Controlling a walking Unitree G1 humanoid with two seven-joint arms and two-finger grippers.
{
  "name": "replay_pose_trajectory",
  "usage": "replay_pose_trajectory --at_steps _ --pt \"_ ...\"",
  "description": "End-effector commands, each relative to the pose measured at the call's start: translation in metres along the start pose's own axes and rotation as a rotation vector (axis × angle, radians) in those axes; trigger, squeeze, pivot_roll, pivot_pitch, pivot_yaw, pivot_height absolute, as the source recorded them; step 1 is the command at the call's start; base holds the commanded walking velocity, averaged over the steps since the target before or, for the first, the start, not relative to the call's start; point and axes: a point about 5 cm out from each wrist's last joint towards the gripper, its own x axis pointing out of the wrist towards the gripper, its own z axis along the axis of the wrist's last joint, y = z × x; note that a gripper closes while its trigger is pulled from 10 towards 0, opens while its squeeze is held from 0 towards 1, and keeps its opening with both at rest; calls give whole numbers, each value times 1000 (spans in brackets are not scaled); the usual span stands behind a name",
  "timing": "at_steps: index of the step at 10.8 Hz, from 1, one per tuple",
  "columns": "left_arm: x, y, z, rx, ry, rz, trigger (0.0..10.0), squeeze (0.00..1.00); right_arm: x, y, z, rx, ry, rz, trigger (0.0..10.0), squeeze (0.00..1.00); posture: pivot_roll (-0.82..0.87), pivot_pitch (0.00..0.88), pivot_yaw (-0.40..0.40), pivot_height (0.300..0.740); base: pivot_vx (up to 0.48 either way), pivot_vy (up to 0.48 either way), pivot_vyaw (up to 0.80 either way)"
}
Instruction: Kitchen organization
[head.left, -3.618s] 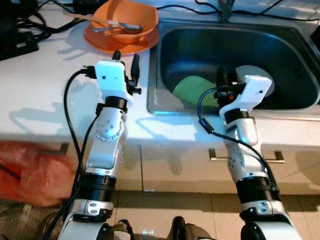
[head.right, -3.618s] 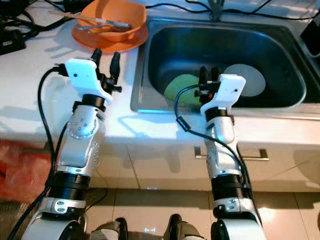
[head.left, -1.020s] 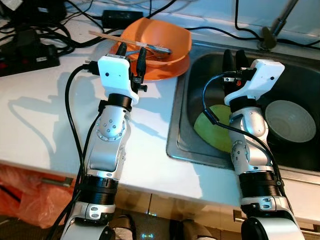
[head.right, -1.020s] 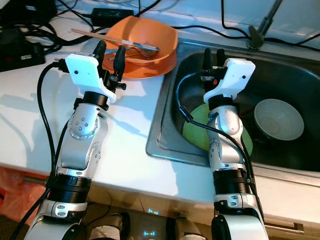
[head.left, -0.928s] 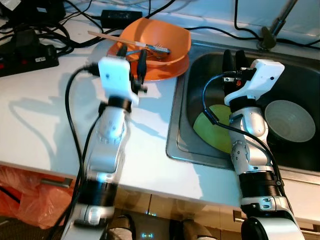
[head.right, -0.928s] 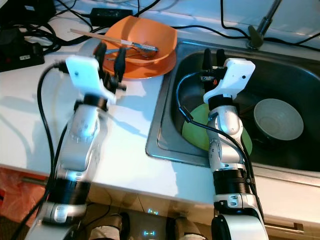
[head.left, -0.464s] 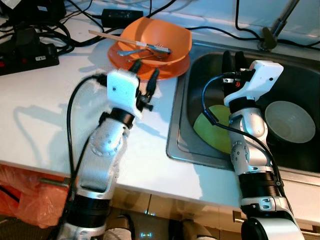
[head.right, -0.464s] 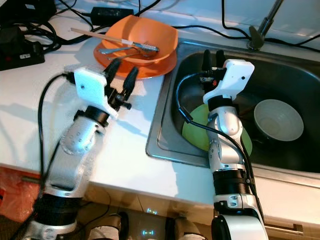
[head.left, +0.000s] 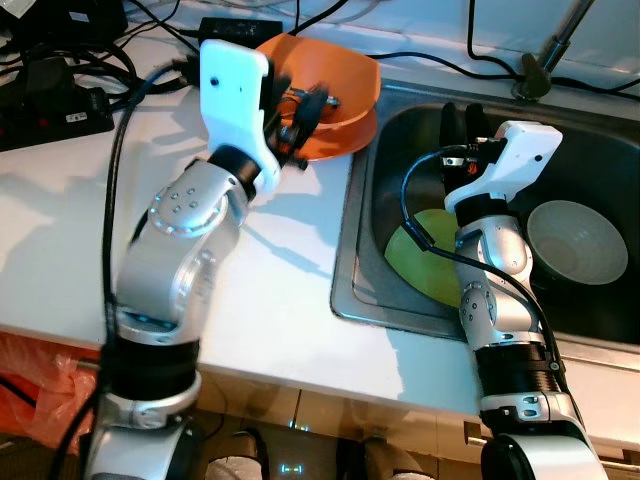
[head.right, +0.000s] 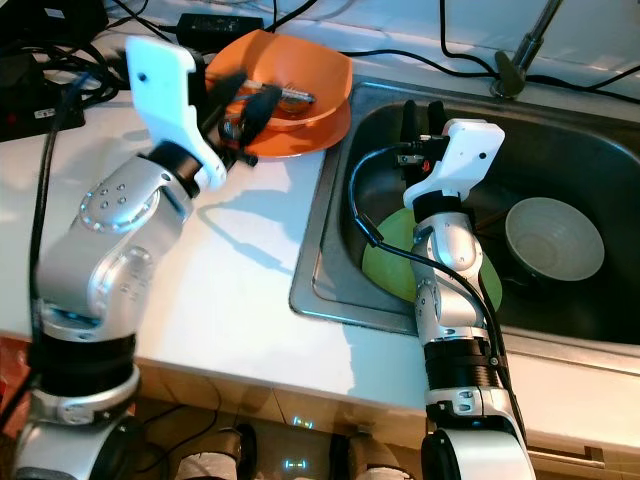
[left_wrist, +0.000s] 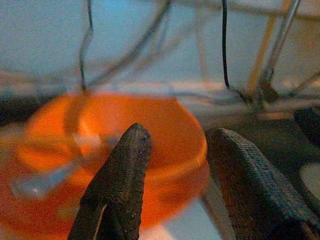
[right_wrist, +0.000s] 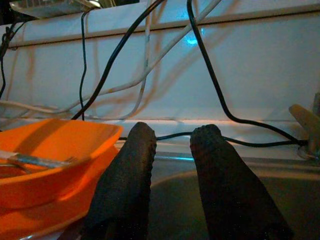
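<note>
An orange bowl (head.left: 345, 72) sits on an orange plate (head.left: 352, 132) on the white counter, left of the sink. A fork (head.right: 293, 95) and other cutlery lie in the bowl. My left gripper (head.left: 298, 100) hovers open at the bowl's near rim, both its fingers (left_wrist: 122, 175) at the bowl's near left part and holding nothing. My right gripper (head.left: 460, 118) is raised over the left part of the sink, open by a narrow gap and empty. In the sink lie a green plate (head.left: 422, 268) and a pale bowl (head.left: 575, 238).
The steel sink (head.left: 352, 250) fills the right half. A tap base (head.left: 530, 72) stands behind it. Black cables and a power strip (head.left: 55, 100) crowd the counter's back left. The white counter (head.left: 60, 230) lies open in front of the orange bowl.
My left arm has lifted and swung forward, bringing its gripper from short of the orange plate up to the bowl's rim. The right arm has moved forward and slightly up.
</note>
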Motion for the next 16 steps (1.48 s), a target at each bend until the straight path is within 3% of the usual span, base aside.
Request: replay_pose_trajectory --at_steps 1,2,4,5,8,12,16 --pt "-3 -10 3 -26 49 -98 10000 0 -5 1 -12 10 54 -4 10000 0 231 221 -31 740 0 0 0" --pt "-12 -22 -1 3 112 -245 10000 0 -5 1 -12 9 55 -5 10000 0 234 220 -31 740 0 0 0" --pt "-17 -19 -10 44 191 -255 10000 0 -4 1 -12 10 56 -5 10000 0 236 217 -31 740 0 0 0" --pt "-17 -16 -14 47 230 -240 10000 0 -4 2 -13 13 58 0 10000 0 239 211 -30 740 0 0 0" --pt "-14 16 -23 90 367 -87 10000 0 -4 5 -14 20 57 7 10000 0 242 200 -19 740 0 0 0" --pt "-1 41 -26 99 393 52 10000 0 -4 6 -14 22 54 6 10000 0 234 206 -10 740 0 0 0" --pt "22 45 -28 89 347 87 10000 0 -6 6 -15 24 58 1 10000 0 233 214 -6 740 0 0 0"
